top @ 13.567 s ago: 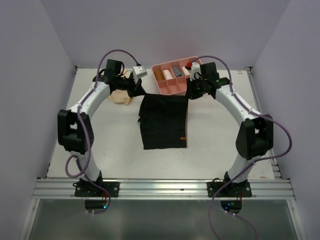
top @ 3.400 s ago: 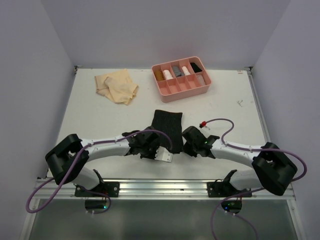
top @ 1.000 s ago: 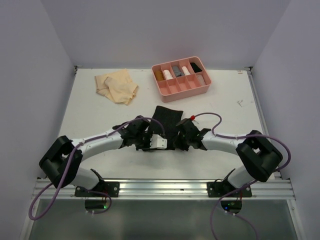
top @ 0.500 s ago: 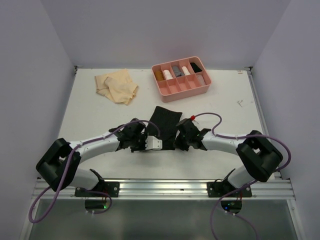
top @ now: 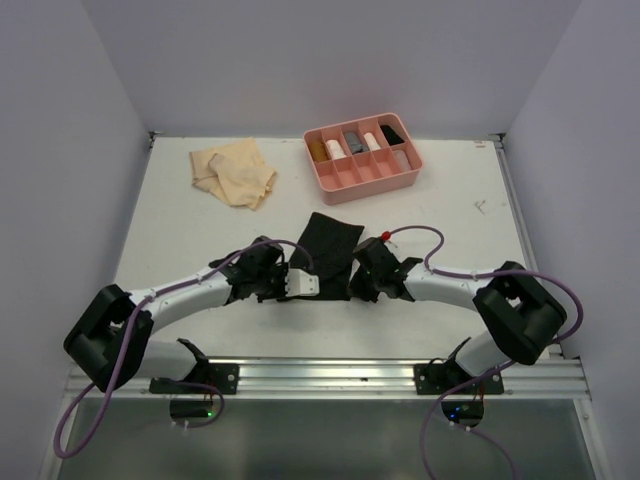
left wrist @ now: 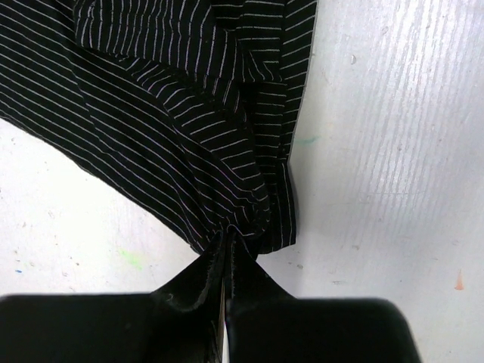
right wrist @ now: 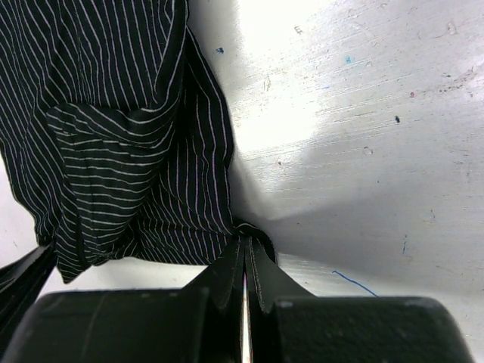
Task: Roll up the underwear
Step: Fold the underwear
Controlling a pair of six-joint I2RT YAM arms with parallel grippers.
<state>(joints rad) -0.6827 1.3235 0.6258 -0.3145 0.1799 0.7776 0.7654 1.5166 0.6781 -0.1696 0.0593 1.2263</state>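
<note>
A black underwear (top: pixel 331 243) with thin pale stripes lies in a compact patch at the middle of the table. My left gripper (top: pixel 316 290) is shut on its near left corner, the cloth bunched at the tips (left wrist: pixel 228 246) and the striped fabric (left wrist: pixel 174 113) spreading away from them. My right gripper (top: pixel 353 284) is shut on the near right corner, pinching a small fold (right wrist: pixel 243 246) of the same fabric (right wrist: pixel 113 113). Both grippers sit low at the table surface. A pale tan cloth (top: pixel 233 172) lies crumpled at the back left.
A pink divided tray (top: pixel 370 184) stands at the back centre-right with several rolled items in its compartments. Grey walls close in the table on the left, right and back. The arms' bases and an aluminium rail (top: pixel 320 375) line the near edge.
In the last second my left arm has drawn back to the left a little, still holding the cloth's corner. The right arm and the far part of the black underwear have hardly moved in that time.
</note>
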